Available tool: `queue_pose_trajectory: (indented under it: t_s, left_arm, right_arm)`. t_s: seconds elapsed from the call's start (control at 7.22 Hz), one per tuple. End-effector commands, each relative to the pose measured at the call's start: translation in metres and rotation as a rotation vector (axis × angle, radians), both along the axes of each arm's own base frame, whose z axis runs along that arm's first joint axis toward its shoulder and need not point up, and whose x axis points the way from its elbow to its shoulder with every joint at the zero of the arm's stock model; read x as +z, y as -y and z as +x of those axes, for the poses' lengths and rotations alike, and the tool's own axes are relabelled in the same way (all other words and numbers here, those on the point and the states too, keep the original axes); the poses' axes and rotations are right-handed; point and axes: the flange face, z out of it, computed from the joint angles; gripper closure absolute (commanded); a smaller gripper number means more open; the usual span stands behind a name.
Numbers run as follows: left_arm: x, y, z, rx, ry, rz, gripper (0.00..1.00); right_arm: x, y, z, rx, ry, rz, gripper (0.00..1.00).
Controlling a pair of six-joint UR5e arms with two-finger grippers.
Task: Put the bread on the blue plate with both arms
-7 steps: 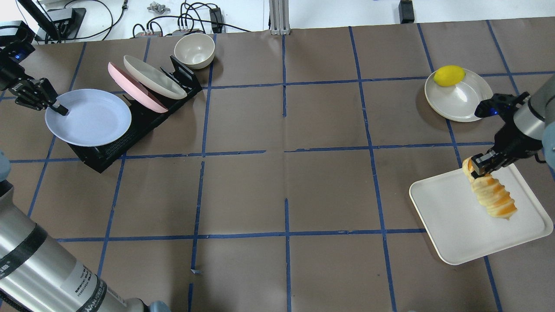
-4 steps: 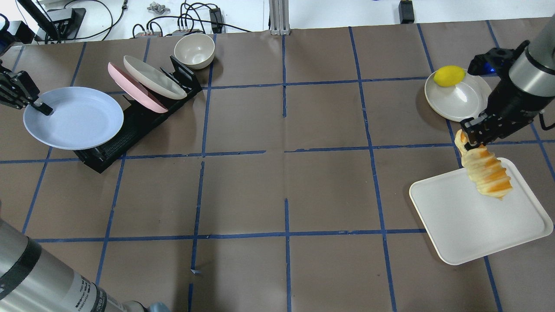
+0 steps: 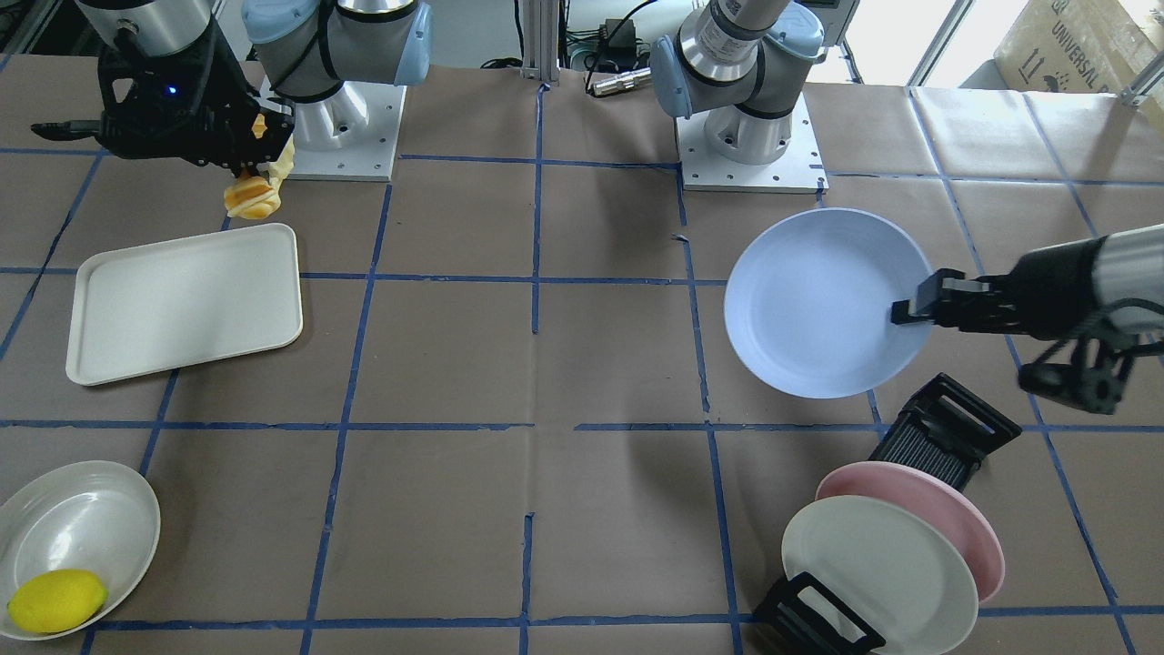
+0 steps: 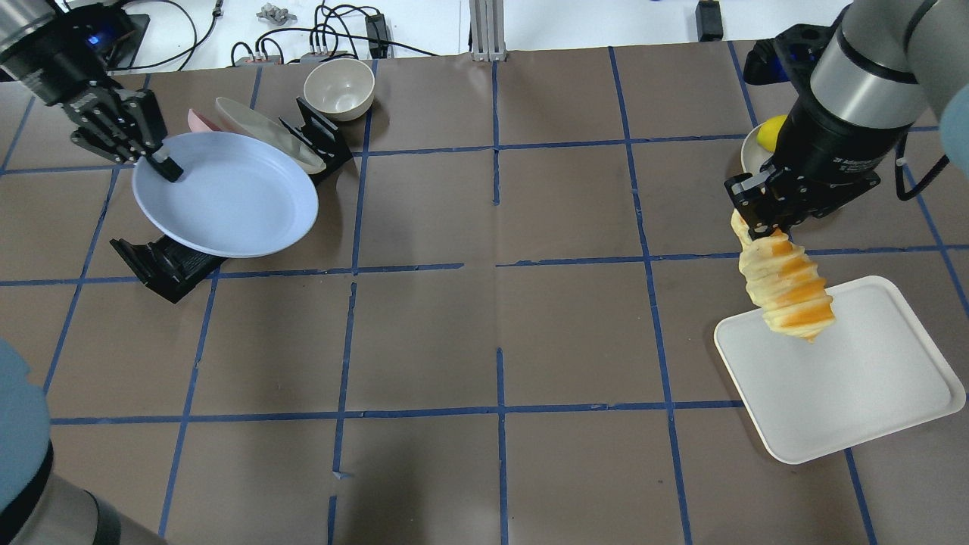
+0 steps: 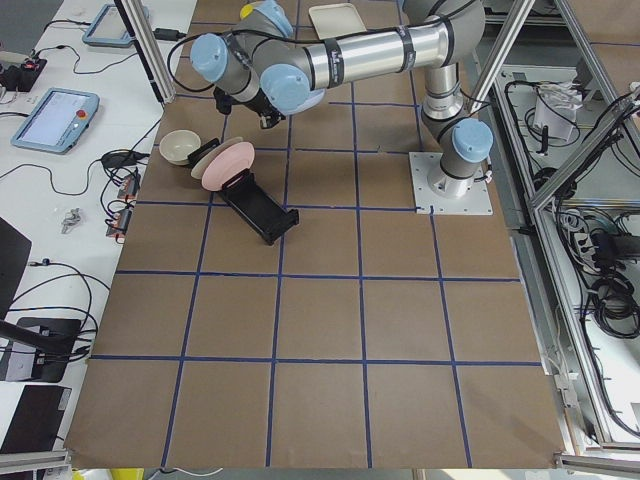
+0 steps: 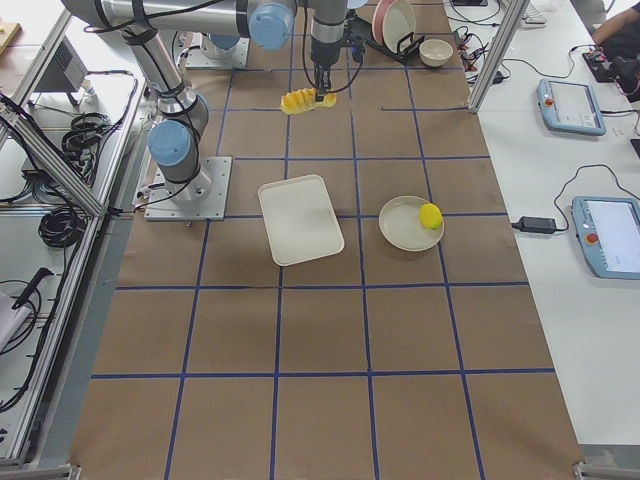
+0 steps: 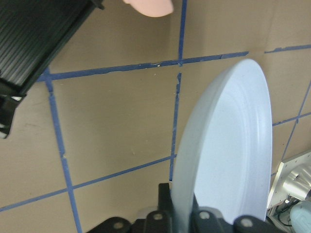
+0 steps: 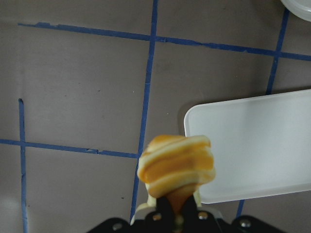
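**Bread (image 4: 787, 291) dangles from the right gripper (image 4: 761, 223); blue plate (image 4: 227, 197) held up by the left**

The bread hangs straight below the right gripper, pinched at its top end, with its striped body pointing down and free of any surface. The jaws are clenched narrowly on that tip. In the right wrist view the roll hangs over the edge of the white tray (image 4: 870, 393), partly above bare table; it touches neither. A lemon (image 3: 56, 600) lies in a cream dish (image 3: 109, 518) near the tray.

At the other end of the table, the left gripper (image 4: 166, 166) is clamped on the blue plate's rim, one finger above and one below. The plate is held off the table and tilted, casting a shadow on the brown paper. It hovers near the black rack (image 3: 946, 441), where a pink plate (image 3: 973, 523) and a cream plate (image 3: 873, 569) lean on edge. A cream bowl (image 4: 338, 87) stands just behind the rack.

Bread and blue plate are well apart.
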Motion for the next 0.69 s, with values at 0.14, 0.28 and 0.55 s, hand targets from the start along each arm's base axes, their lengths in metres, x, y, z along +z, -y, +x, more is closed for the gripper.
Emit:
queue_pose_trajectory:
  t_s: [0.14,0.28,0.55]
  left_arm:
    - [-0.060,-0.027,-0.130,0.018,-0.034,-0.129,0.98]
    - [-0.088,-0.034,-0.139,0.083,-0.035,-0.150,0.98]
    - [-0.137,-0.046,-0.182,0.156,-0.109,-0.210,0.98]
  right_arm:
    - [0.002,-0.007,0.013,-0.011,0.005,0.010,0.83]
    - [0.002,-0.009,0.015,-0.009,0.009,0.013,0.83]
    - [-0.005,-0.011,0.015,-0.009,0.010,0.027,0.83]
